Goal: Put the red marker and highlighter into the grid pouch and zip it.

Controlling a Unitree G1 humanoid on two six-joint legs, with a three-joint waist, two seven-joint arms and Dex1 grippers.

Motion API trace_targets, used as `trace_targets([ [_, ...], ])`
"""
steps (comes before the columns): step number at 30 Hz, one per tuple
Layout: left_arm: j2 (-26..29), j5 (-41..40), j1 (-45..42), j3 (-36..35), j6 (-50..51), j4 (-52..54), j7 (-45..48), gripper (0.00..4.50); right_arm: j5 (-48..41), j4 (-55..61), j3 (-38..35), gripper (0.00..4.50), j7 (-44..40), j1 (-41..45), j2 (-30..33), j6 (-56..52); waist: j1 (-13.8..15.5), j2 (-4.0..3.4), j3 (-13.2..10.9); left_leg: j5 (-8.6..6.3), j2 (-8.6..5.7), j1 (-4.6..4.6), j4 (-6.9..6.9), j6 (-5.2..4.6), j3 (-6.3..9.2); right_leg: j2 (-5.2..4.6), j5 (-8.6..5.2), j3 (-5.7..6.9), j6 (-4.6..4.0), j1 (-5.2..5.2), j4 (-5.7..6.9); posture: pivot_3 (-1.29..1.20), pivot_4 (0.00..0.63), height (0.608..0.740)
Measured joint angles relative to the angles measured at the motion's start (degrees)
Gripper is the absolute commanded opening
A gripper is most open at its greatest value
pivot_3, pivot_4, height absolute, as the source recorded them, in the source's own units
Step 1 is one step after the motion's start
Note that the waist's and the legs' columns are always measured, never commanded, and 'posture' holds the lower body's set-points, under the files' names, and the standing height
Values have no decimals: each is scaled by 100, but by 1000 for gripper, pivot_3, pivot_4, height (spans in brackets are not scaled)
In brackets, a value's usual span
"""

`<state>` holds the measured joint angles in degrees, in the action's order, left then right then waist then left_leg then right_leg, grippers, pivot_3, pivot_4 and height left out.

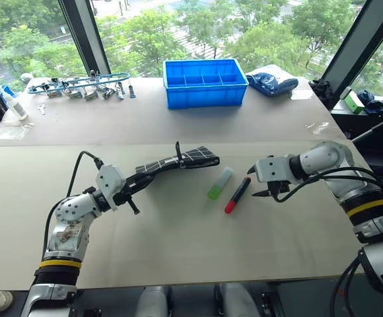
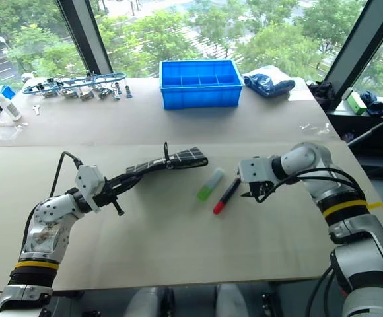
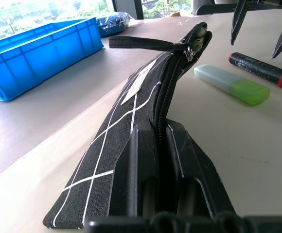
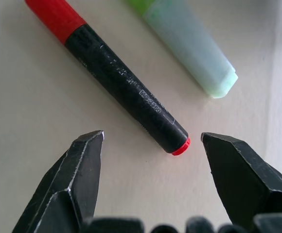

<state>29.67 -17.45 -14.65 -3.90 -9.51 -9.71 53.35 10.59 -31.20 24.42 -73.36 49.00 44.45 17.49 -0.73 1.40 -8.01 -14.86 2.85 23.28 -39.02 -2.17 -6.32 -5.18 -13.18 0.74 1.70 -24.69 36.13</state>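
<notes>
My arms are silver-grey metal with yellow-and-black bands and looping black cables; each pincer (image 1: 261,183) has two tapered black fingers (image 4: 78,179).

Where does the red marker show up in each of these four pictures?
Left eye view: red marker at table centre, right of the highlighter.
Right eye view: same spot, just right of the highlighter.
Left wrist view: upper right, behind the highlighter.
Right wrist view: slanting across the middle.
Shared landmark: the highlighter alongside.
</notes>
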Motion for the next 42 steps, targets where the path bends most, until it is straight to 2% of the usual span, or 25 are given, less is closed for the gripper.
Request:
trace_targets([
  [10, -15, 3, 33, -1, -12, 5, -72, 0, 270, -739, 275, 3595, -507, 599, -515, 527, 2, -1, 0, 2, 1, 0, 0, 3, -2, -1, 0, 0, 0, 0, 2, 0, 150, 740],
  [19, -16, 7, 58, -6, -21, 6, -124, 0, 440, -1081, 443, 3595, -904, 817, -718, 782, 3, -2, 0, 3, 0, -3, 0, 5, -3, -2, 0, 1, -1, 3, 4, 0, 150, 740],
  [23, -15, 7, 110, -26, -21, 7, -133, 0, 499, -1255, 478, 2660, -1043, 883, -761, 930, 5, -2, 0, 3, 0, -9, 0, 5, -2, -3, 1, 3, -1, 10, 3, 0, 150, 740],
  [24, -12, 7, 109, -37, -21, 7, -135, 0, 509, -1320, 486, 2145, -1085, 893, -780, 974, 3, -2, 0, 3, 1, -15, 0, 5, -2, -2, 0, 3, -1, 16, 2, 0, 150, 740],
  [26, -2, 7, 109, -51, -21, 7, -138, 0, 510, -1367, 497, 1573, -1155, 893, -797, 992, -2, -2, 0, 2, 1, -26, 0, 3, -2, -3, 0, 3, -1, 28, 1, 0, 150, 740],
  [28, -2, 7, 109, -53, -21, 7, -140, 0, 508, -1394, 504, 757, -1234, 893, -814, 991, -5, -2, 0, 1, 1, -36, 1, 2, -2, -3, 0, 2, -1, 36, 1, 0, 150, 740],
  [29, -2, 7, 107, -53, -21, 7, -141, 0, 507, -1394, 505, 531, -1266, 893, -816, 991, -6, -2, 0, 1, 2, -37, 1, 2, -2, -3, 0, 2, -1, 36, 2, 0, 150, 740],
  [38, -6, 8, 51, -51, -20, 8, -161, 0, 325, -1013, 367, 434, -1466, 612, -606, 708, 44, -2, 0, 0, -1, -37, 1, 1, -1, -9, 0, 5, -1, 41, 0, 0, 150, 740],
  [40, -8, 8, 51, -52, -20, 10, -183, 0, 151, -685, 195, 434, -1484, 391, -515, 291, 56, -2, 0, 0, 0, -36, 0, 1, -1, -9, 1, 5, -1, 41, 0, 0, 150, 740],
  [42, -15, 8, 56, -53, -19, 19, -216, 0, -143, -169, -88, 434, -1480, 124, -432, -595, 58, -2, 0, 0, 1, -34, 0, 2, 1, -9, 1, 3, -1, 36, 3, 0, 150, 740],
])
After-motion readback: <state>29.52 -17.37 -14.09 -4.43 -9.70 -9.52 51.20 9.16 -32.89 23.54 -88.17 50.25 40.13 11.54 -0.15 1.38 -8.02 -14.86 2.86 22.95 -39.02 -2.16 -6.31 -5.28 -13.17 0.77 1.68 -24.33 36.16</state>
